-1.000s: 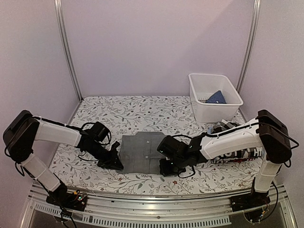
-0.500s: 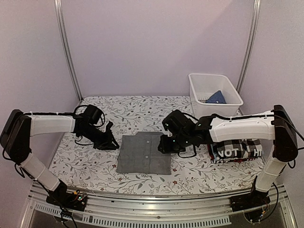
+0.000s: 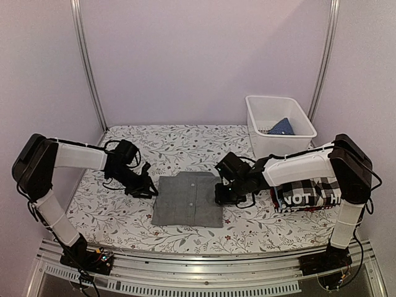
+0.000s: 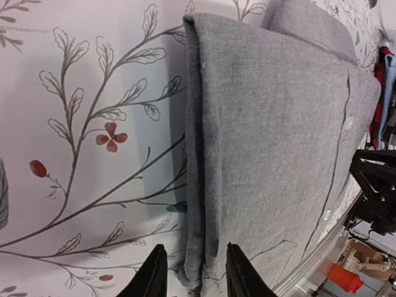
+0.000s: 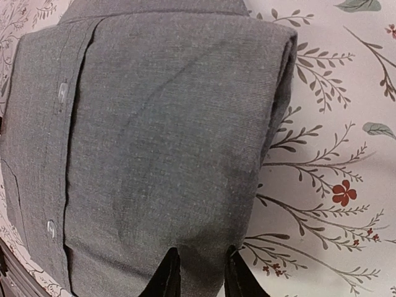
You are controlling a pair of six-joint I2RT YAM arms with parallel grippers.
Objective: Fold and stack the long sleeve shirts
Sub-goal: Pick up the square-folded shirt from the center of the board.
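Shifted: both hands, a second ago at the near corners of the grey shirt (image 3: pixel 187 199), are now sitting farther up its sides. Grey shirt: lying folded flat at mid-desk (image 3: pixel 173 148), collar pointing away from the arms. Left hand (image 3: pixel 147 187): fingers parted, straddling the left fold. Right hand (image 3: pixel 224 195): fingers slightly apart at the right edge; grip cannot be told. Stacked shirts (image 3: pixel 306 193): resting just right. Basket (image 3: pixel 281 139): holding a blue shirt (image 3: pixel 283 127).
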